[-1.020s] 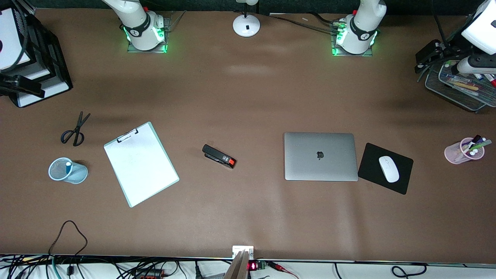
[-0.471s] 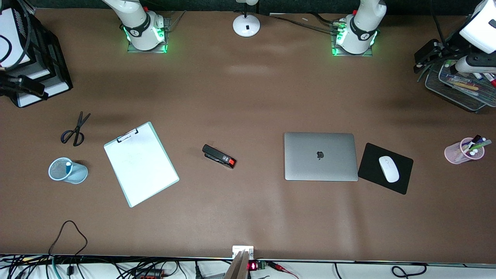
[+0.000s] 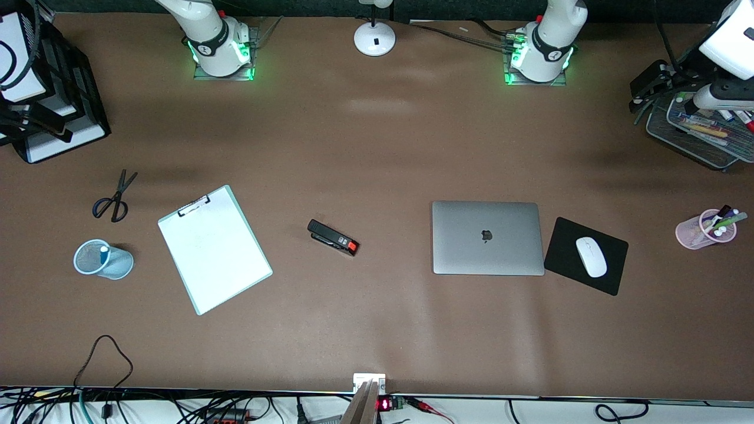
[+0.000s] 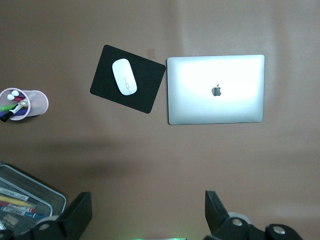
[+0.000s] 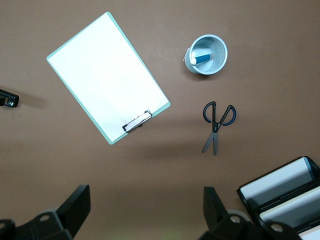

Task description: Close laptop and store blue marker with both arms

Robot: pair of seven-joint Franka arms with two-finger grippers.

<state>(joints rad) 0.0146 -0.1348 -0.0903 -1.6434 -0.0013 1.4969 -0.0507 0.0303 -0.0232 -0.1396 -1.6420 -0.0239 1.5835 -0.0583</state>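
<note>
Brown matte surface (image 3: 377, 153) under soft overhead light, dark band along its upper edge.

The surface fills nearly the whole front view, with pale glare patches near the middle and faint shadows toward each end. A white round lamp base (image 3: 374, 39) stands at the upper edge. Along the lower edge runs a white strip tangled with black cables (image 3: 106, 406); what looks like a small red-lit display (image 3: 383, 404) sits there, hard to make out.

The slim silver-grey laptop (image 3: 488, 238) lies closed on the brown counter (image 3: 377, 330), beside the flat black mouse pad (image 3: 565, 250). The slim light-blue marker (image 3: 104, 252) stands in the pale blue mesh cup (image 3: 101, 259).
</note>
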